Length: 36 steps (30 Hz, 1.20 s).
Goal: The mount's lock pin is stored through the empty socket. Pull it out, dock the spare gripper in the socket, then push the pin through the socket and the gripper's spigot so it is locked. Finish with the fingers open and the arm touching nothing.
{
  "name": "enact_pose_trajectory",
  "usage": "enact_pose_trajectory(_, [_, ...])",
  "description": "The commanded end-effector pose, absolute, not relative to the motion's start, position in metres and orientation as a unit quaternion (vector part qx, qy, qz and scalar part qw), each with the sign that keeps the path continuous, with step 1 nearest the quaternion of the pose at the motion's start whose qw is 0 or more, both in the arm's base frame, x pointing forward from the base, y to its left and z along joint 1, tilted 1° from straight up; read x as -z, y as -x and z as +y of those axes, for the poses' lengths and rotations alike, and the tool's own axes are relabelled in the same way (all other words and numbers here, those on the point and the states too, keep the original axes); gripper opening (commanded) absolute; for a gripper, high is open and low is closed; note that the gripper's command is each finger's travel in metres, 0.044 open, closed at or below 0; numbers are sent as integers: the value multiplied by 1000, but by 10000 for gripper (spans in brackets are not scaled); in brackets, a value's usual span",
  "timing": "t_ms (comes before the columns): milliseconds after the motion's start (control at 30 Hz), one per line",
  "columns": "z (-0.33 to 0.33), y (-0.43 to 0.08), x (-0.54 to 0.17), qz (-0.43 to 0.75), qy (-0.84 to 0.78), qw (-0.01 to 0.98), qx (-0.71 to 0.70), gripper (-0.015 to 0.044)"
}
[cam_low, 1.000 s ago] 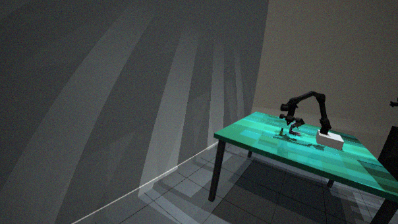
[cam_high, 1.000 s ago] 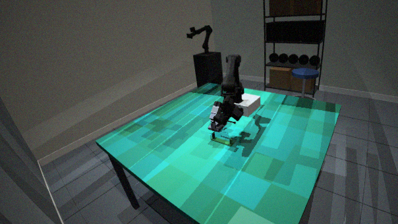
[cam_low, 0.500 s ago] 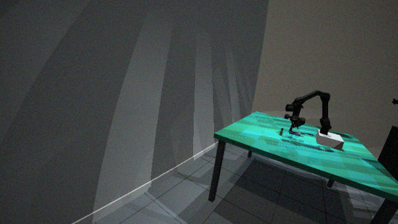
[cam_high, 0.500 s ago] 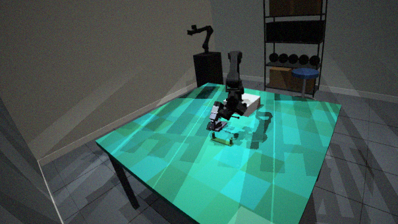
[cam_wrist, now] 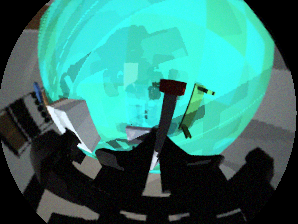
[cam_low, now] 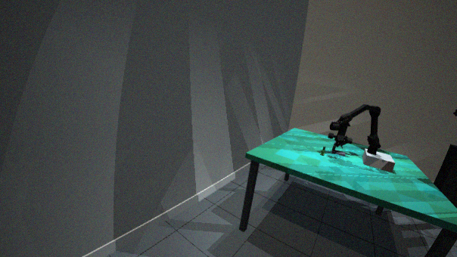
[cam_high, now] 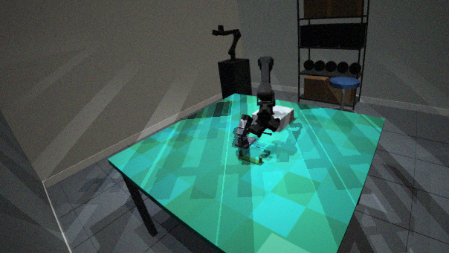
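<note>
My gripper [cam_high: 262,130] [cam_wrist: 156,132] is shut on the lock pin [cam_high: 267,133] [cam_wrist: 166,117], whose dark shaft and dark red head stick out beyond the fingertips. The gripper is above the table. Left of it in the top view, a tilted grey and black body [cam_high: 243,126] stands over the mount's flat base [cam_high: 250,141]; whether the spare gripper's spigot is seated in the mount's socket cannot be told. In the wrist view the fingers hide most of that area. In the exterior view the mount's base [cam_low: 341,154] is partly behind the arm.
A yellow-green piece [cam_high: 250,159] [cam_low: 323,152] [cam_wrist: 191,107] with raised ends stands on the table beyond the mount. The arm's white base block [cam_high: 285,115] [cam_low: 379,160] [cam_wrist: 86,122] is behind the gripper. Shelves, a blue stool and a second arm stand off the table.
</note>
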<state>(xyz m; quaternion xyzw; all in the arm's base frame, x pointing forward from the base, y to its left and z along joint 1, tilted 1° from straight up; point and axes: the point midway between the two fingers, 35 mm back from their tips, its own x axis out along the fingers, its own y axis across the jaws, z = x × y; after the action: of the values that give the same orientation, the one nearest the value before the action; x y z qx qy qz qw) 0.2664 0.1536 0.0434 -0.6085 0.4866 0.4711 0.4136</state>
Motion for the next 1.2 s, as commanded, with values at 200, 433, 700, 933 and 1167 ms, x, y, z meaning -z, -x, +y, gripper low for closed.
enact_pose_trajectory(200, [152,-262,-9,493,604,409,-473,0])
enact_pose_trajectory(433, [146,-265,-11,494,604,409,-474,0])
enact_pose_trajectory(700, [140,-265,-10,493,604,410,-472,0])
enact_pose_trajectory(933, [136,-266,-10,492,605,411,-471,0])
enact_pose_trajectory(1167, [132,-267,-10,492,605,412,-471,0])
